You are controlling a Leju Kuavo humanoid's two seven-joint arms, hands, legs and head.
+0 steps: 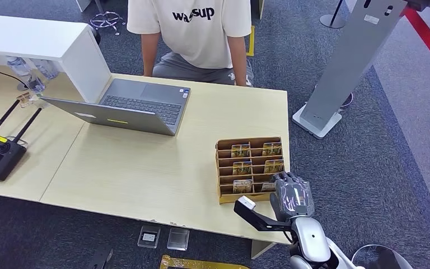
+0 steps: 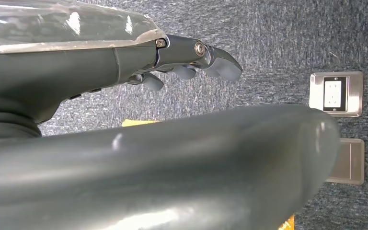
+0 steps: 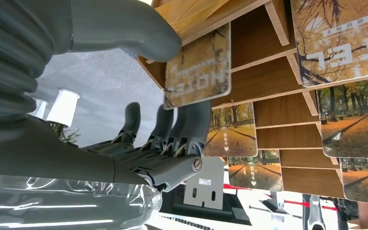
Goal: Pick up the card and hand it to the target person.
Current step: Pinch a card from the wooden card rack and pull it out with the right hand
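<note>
The right hand (image 1: 293, 193) is reaching into the near right corner of the wooden card rack (image 1: 224, 147) on the tabletop (image 1: 145, 168). In the right wrist view the card (image 3: 199, 67) is sitting between the thumb and the dark fingers (image 3: 182, 124), apparently pinched and partly drawn out of its slot, its short side running along the slot. The person (image 1: 196, 33) is sitting across the tabletop, beyond the laptop (image 1: 129, 106). The left hand (image 2: 191, 57) is hanging over the carpet, fingers loosely curled, holding nothing
</note>
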